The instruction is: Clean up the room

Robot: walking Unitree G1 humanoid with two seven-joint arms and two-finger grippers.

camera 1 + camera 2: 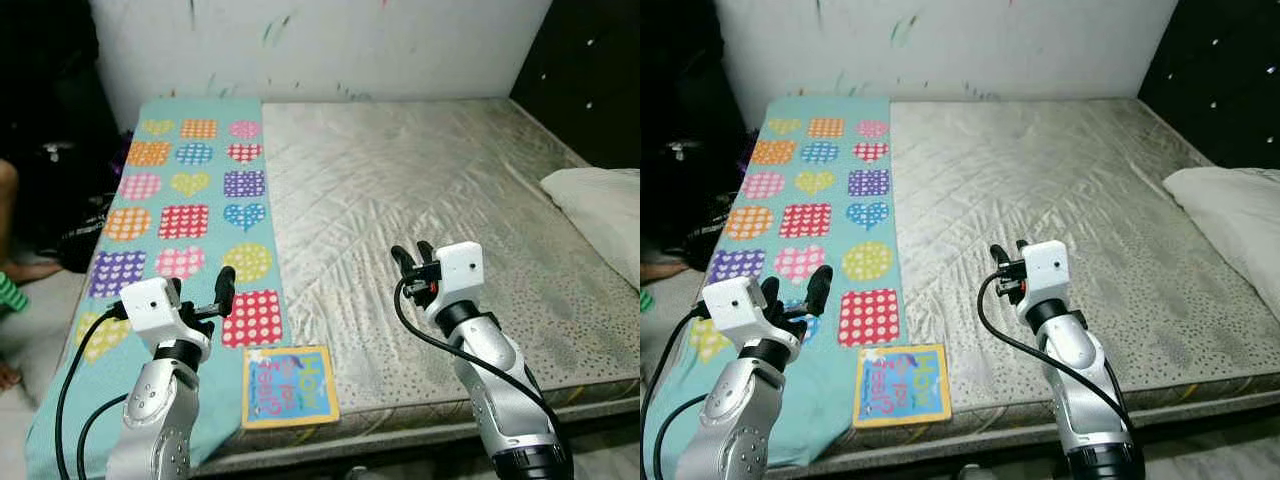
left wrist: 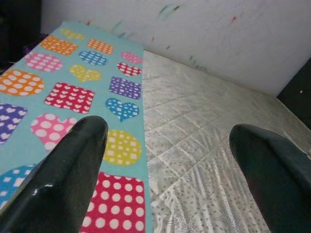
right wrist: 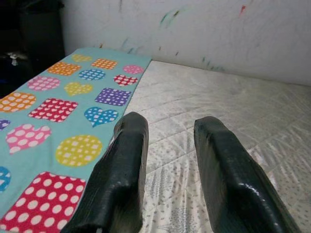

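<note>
A child's picture book [image 1: 289, 385] with a yellow border and blue cover lies flat at the front edge of the bed, partly on the teal blanket [image 1: 190, 200] printed with dotted hearts and squares. My left gripper [image 1: 203, 292] hovers over the blanket just behind and left of the book, fingers [image 2: 63, 179] spread wide and empty. To the right of the book, my right gripper [image 1: 413, 256] is raised above the bare grey mattress [image 1: 420, 190]. It is open by a narrow gap with nothing between its fingers [image 3: 121, 174].
A white pillow [image 1: 600, 215] lies at the bed's right edge. A scribbled white wall [image 1: 330, 40] stands behind the bed and a dark panel [image 1: 590, 70] to the right. A person's leg and foot [image 1: 8, 270] show on the floor at the left.
</note>
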